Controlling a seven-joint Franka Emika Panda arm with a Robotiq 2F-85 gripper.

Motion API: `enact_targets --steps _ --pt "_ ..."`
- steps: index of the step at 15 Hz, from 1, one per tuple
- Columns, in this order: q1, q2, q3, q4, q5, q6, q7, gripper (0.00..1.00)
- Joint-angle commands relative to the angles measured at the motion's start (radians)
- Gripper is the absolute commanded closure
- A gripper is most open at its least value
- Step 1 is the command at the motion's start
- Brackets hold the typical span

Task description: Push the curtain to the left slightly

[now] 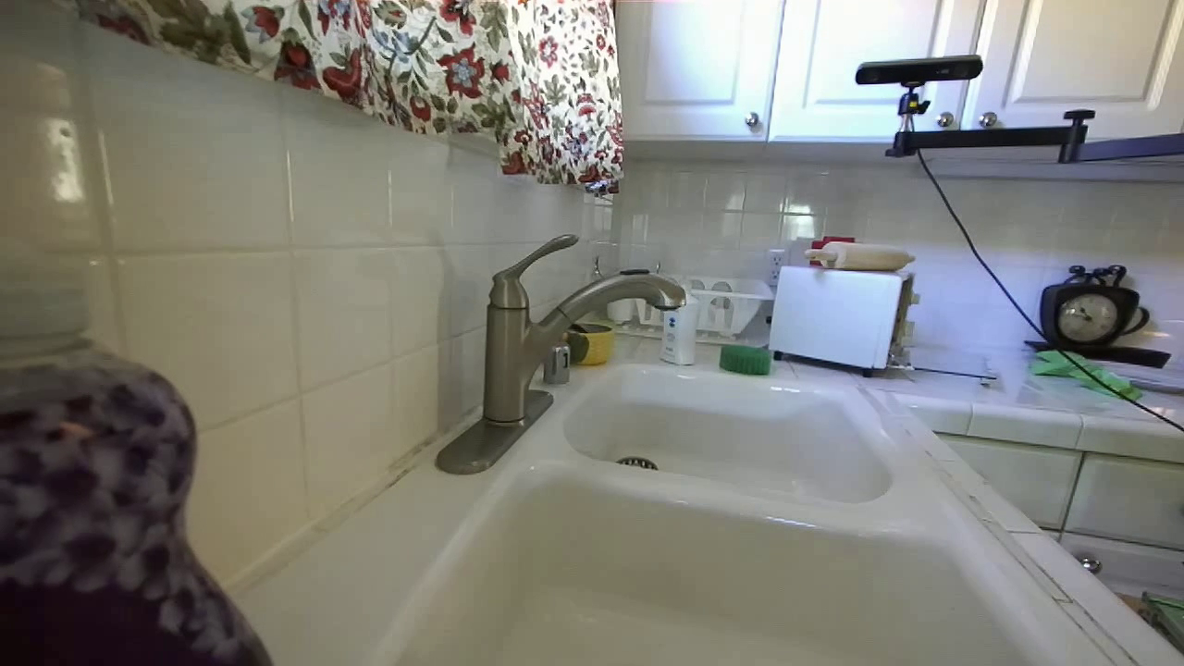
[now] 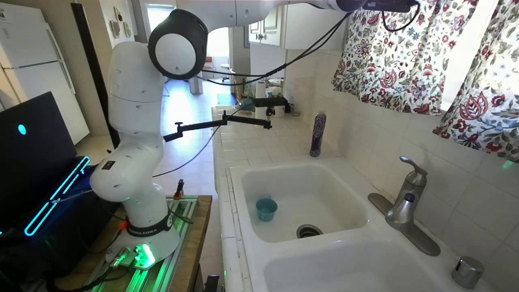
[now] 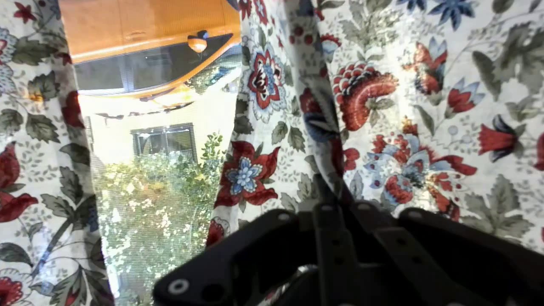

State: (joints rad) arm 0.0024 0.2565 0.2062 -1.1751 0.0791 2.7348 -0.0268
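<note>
A white curtain with red and blue flowers hangs as two panels with a gap between them. In an exterior view, the nearer-arm panel (image 2: 405,61) and the far-side panel (image 2: 496,97) both show. The curtain (image 1: 453,74) also hangs over the tiled wall in an exterior view. In the wrist view, which looks upside down, my gripper (image 3: 335,199) is shut on a fold of the right-hand panel (image 3: 408,106); the left-hand panel (image 3: 34,170) hangs apart. The fingertips are dark and partly merge with the cloth. My fingers are out of frame in both exterior views.
Below the curtain are the metal faucet (image 2: 405,202) and the white double sink (image 2: 243,211) with a teal cup (image 2: 266,209). A purple bottle (image 2: 318,134) stands near the wall. A camera on a black arm (image 2: 243,120) extends over the counter. Cables (image 2: 279,67) hang from my arm.
</note>
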Motion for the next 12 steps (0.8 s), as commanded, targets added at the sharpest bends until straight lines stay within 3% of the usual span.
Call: enact_targets --steps 1,12 --pt "-0.005 0.008 0.042 0.023 0.040 -0.019 -0.057 1.00" --pt "-0.018 -0.015 0.150 -0.010 0.084 -0.022 -0.161 1.00"
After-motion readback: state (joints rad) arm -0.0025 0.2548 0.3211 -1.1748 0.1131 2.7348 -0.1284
